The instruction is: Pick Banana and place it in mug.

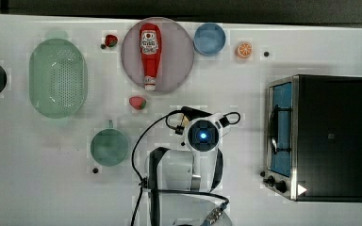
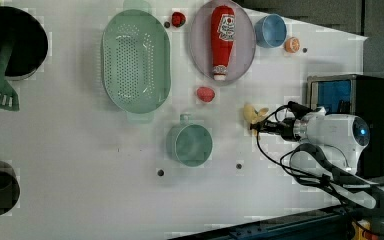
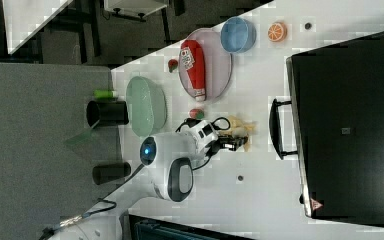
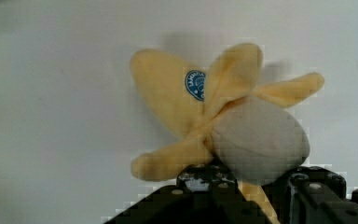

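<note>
- The banana point(image 4: 223, 121) is a soft plush toy, pale yellow, with peel flaps splayed outward like petals around a grey-white inner fruit; a small round blue sticker sits on one broad flap
- With the flaps spread in several directions it has no clear long axis; in the left view the banana point(image 2: 254, 114) lies flat on the white tabletop point(image 2: 80, 165) with its flaps fanning away from the arm
- It lies to the left view's right of the mug point(image 2: 190, 145), well apart from it, and near the toaster oven point(image 2: 345, 97)
- The mug is round and teal-green, upright, mouth open upward, its small handle turned toward the colander point(image 2: 136, 62)
- The claw point(image 4: 256, 186) sits right at the banana, its black fingers point(image 4: 205, 179) standing on either side of a thin yellow flap and touching the plush; whether they are clamped on it I cannot tell
- In the right view the claw point(image 3: 235, 142) meets the banana point(image 3: 241, 129) beside the oven's handle
</note>
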`<action>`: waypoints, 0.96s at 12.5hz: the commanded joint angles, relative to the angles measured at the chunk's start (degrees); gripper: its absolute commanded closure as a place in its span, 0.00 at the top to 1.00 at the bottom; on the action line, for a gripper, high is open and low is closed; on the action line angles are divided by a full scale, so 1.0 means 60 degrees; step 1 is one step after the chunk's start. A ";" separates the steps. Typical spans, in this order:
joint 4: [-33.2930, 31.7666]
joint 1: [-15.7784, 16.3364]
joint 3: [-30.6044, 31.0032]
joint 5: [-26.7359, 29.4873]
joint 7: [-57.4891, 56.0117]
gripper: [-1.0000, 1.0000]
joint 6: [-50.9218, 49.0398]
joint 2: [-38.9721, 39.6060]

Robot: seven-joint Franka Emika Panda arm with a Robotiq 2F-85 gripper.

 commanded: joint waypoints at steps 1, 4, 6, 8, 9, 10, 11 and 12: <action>-0.0020 0.0073 -0.0019 0.0008 -0.0211 0.27 -0.1226 -0.1801; 0.0222 0.0076 -0.0059 0.0017 -0.0211 0.27 -0.3170 -0.3523; 0.0556 0.0101 -0.0007 0.0017 -0.0207 0.27 -0.4717 -0.4580; 0.1038 0.0102 0.0038 0.0017 -0.0024 0.27 -0.6341 -0.5392; 0.1295 0.0106 0.0074 0.0017 0.0083 0.27 -0.6966 -0.5707; 0.1504 0.0125 0.0170 0.0017 0.0126 0.27 -0.7429 -0.5960; 0.1640 0.0156 0.0350 0.0017 0.0188 0.27 -0.7760 -0.6167; 0.1723 0.0196 0.0596 0.0017 0.0410 0.27 -0.7949 -0.6300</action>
